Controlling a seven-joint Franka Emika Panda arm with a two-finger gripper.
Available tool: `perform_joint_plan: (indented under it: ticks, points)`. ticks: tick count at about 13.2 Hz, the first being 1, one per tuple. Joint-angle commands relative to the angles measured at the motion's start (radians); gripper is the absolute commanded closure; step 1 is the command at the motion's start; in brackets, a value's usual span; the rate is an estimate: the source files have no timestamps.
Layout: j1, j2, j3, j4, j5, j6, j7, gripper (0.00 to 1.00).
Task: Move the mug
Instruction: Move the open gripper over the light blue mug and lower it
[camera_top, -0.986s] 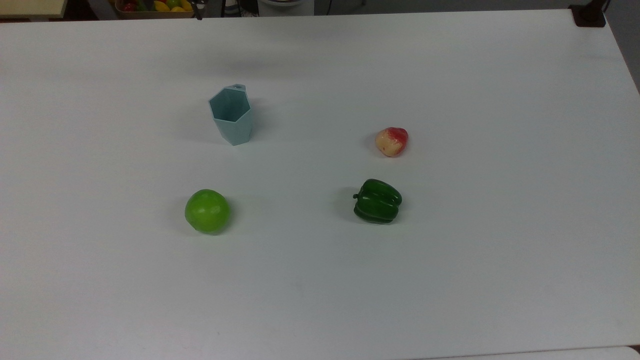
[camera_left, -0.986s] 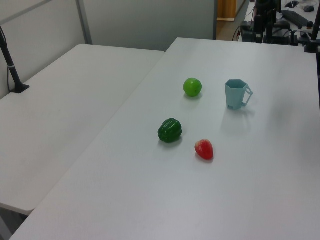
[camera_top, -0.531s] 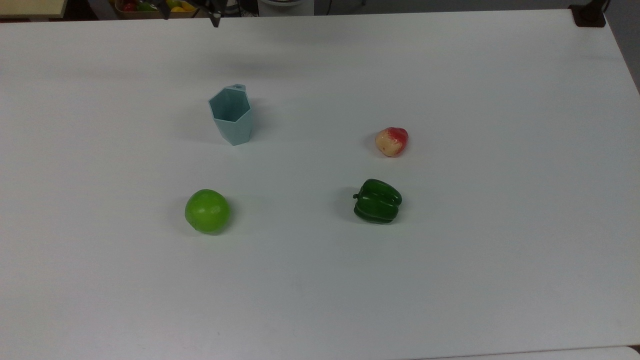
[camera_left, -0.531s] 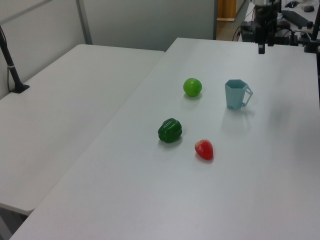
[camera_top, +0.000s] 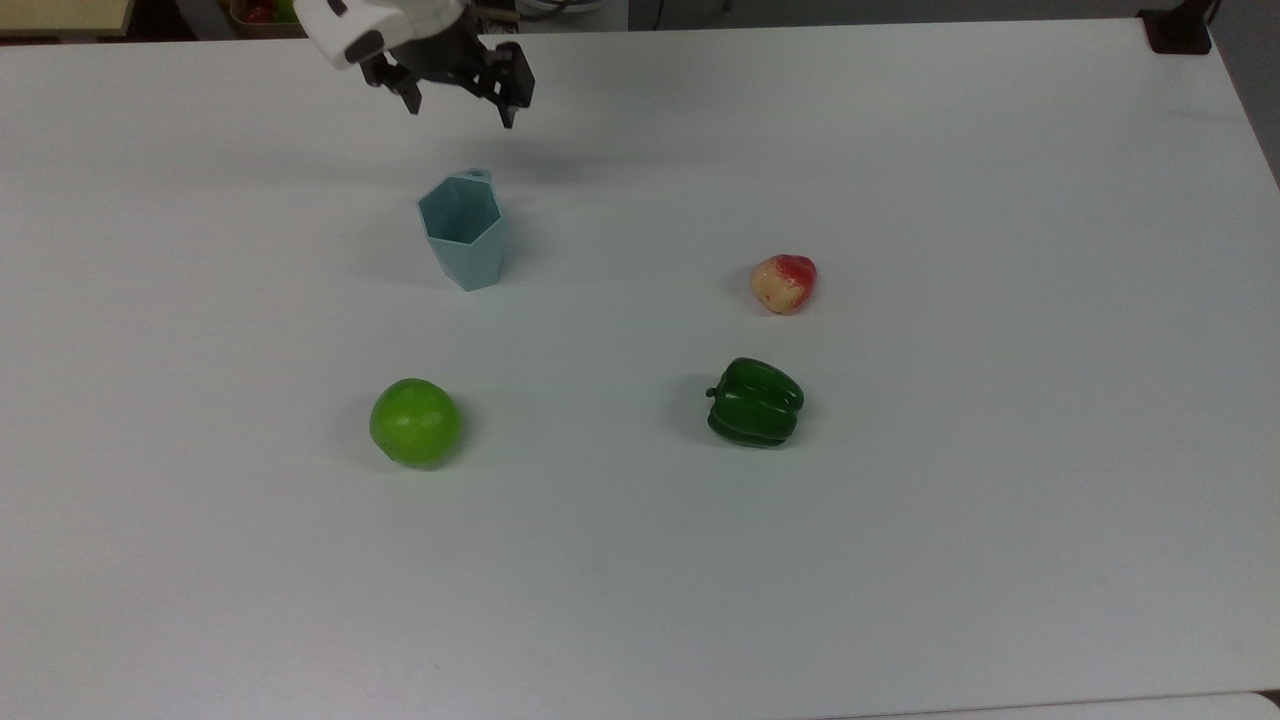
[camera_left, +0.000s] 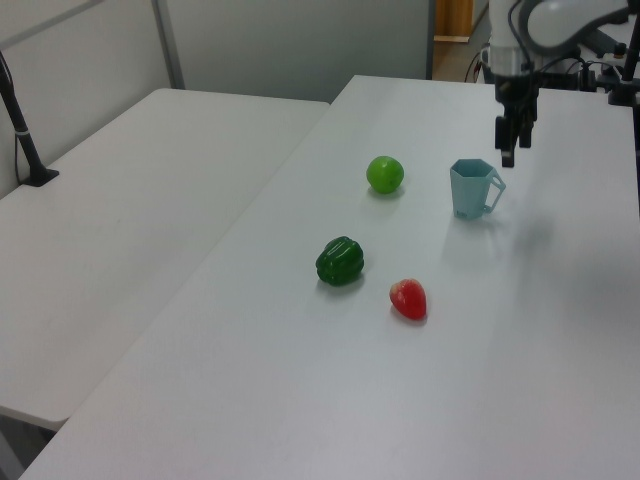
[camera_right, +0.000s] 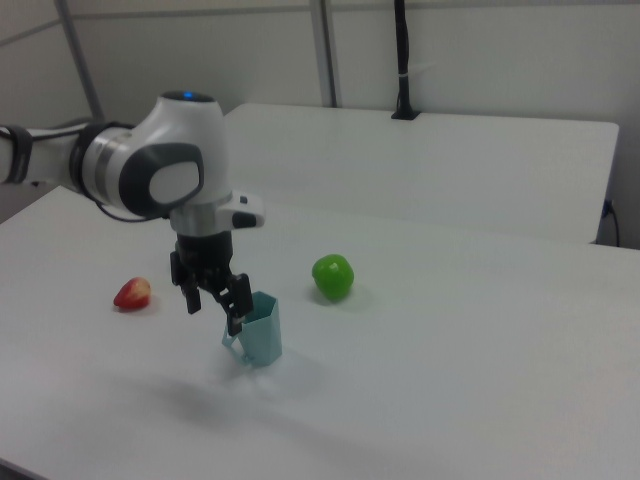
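The pale blue-green faceted mug (camera_top: 462, 232) stands upright on the white table (camera_top: 900, 560), its handle pointing toward the top view's top edge. In the left view the mug (camera_left: 473, 188) shows its angular handle on the left view's right. My gripper (camera_top: 460, 112) hovers in the air just beyond the handle side of the mug, open, with nothing between its fingers. From the left view the gripper (camera_left: 512, 150) hangs above and to the right of the mug. In the right view the gripper (camera_right: 214, 310) sits close beside the mug (camera_right: 258, 330), one fingertip near the rim.
A green round fruit (camera_top: 414, 422), a dark green bell pepper (camera_top: 755, 402) and a red-and-yellow fruit (camera_top: 784, 283) lie spread on the table. A black post base (camera_top: 1178, 30) sits at the far corner. A second table (camera_left: 150, 200) adjoins on the left view's left.
The arm has come in from the top view's top edge and lowered toward the mug's handle side. The mug and the fruits have not moved.
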Motion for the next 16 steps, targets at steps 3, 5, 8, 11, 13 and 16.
perform_joint_plan:
  ticks: [3,5,8,11,13,16]
  points:
    - [0.038,0.054,-0.007,-0.063,-0.039,0.141,0.023,0.00]
    - [0.046,0.080,-0.007,-0.060,-0.041,0.184,0.030,0.00]
    - [0.052,0.091,-0.007,-0.060,-0.053,0.196,0.030,0.06]
    - [0.052,0.092,-0.007,-0.060,-0.053,0.198,0.034,0.20]
    - [0.052,0.095,-0.007,-0.060,-0.053,0.200,0.043,0.33]
    - [0.053,0.103,-0.007,-0.059,-0.054,0.200,0.045,0.38]
